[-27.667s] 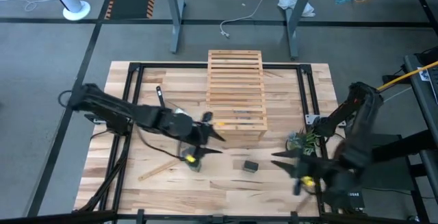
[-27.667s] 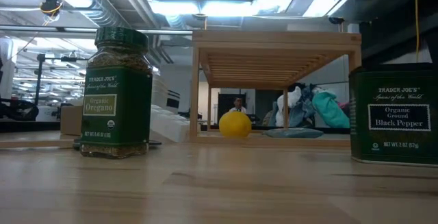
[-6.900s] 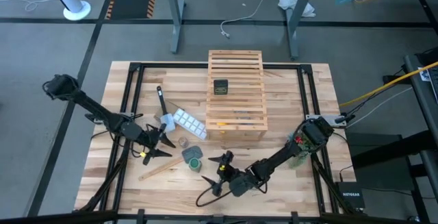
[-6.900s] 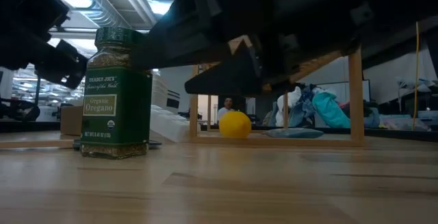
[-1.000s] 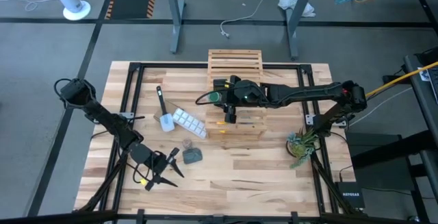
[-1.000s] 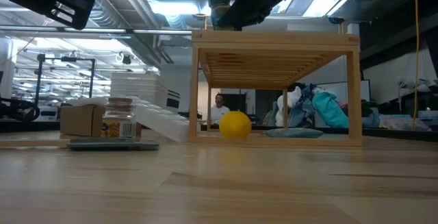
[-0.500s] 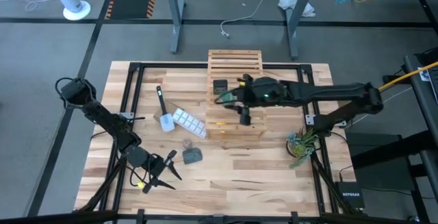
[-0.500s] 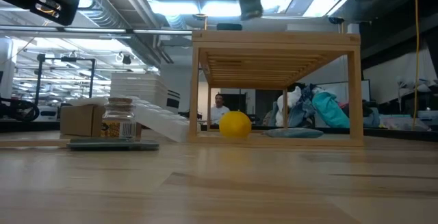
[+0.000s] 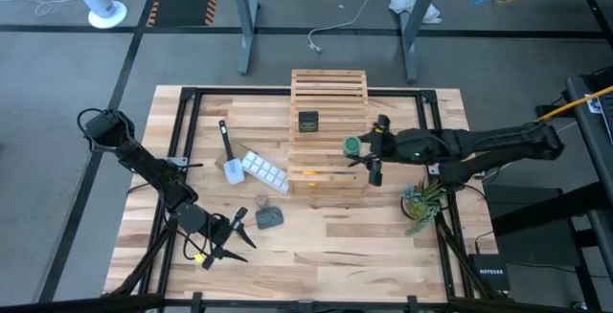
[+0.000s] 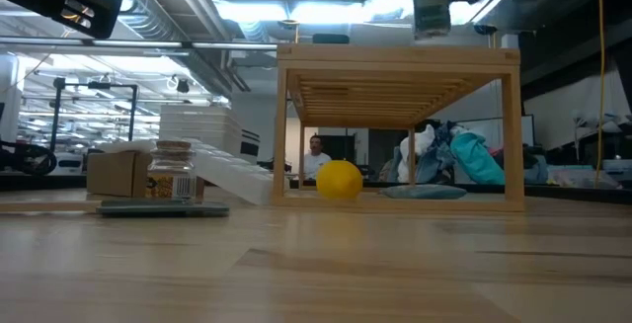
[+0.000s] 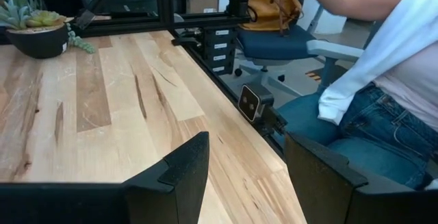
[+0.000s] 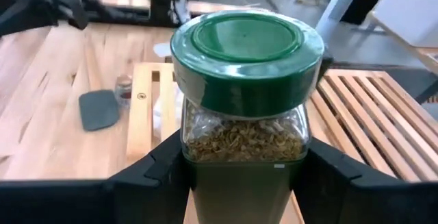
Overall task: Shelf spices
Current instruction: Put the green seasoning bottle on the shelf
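The light wooden shelf stands at the table's far middle. The black-topped spice jar rests on its top slats. My right gripper is shut on the green-lidded spice jar over the shelf's right edge. The tiny clear jar stands on the table beside the dark pad. My left gripper hangs open above the near-left table area, with nothing between its fingers. My right gripper pinches the green jar's glass body, just below the lid, between its two fingers on opposite sides. The fingers come roughly level from the table's right side. The jar stays upright, lid up, lifted clear above the shelf top.
A white ice-cube tray and a dark-handled tool lie left of the shelf. A potted succulent stands near the right edge. A yellow ball sits under the shelf. A seated person is beyond the table's near edge.
My right gripper has carried the green jar from over the shelf's middle, beside the black-topped jar, toward the table's right edge, to the shelf's right side. The jar has stayed upright and clear of the slats.
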Tool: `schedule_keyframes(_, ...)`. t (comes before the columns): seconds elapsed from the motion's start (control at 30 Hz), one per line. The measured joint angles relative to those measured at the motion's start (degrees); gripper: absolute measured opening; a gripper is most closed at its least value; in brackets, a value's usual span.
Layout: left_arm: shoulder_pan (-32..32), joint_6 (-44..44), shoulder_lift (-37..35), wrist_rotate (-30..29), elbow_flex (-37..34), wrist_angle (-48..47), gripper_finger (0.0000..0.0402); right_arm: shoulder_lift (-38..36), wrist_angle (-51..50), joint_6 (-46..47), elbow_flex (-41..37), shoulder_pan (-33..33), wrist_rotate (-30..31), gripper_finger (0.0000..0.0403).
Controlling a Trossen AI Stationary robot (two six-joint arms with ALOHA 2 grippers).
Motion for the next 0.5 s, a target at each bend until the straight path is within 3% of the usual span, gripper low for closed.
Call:
schedule_keyframes(0.27, 0.12, 0.25, 0.0, -0.61, 0.0, 0.16, 0.0182, -13.42, 24.09, -4.49, -17.52, -0.02, -0.59, 0.0205)
schedule_keyframes(0.5, 0.2, 2.58, 0.0, -3.52, -0.02, 0.85, 0.0182, -14.01, 27.0, -7.7, -20.07, -0.67, -0.06, 0.0204)
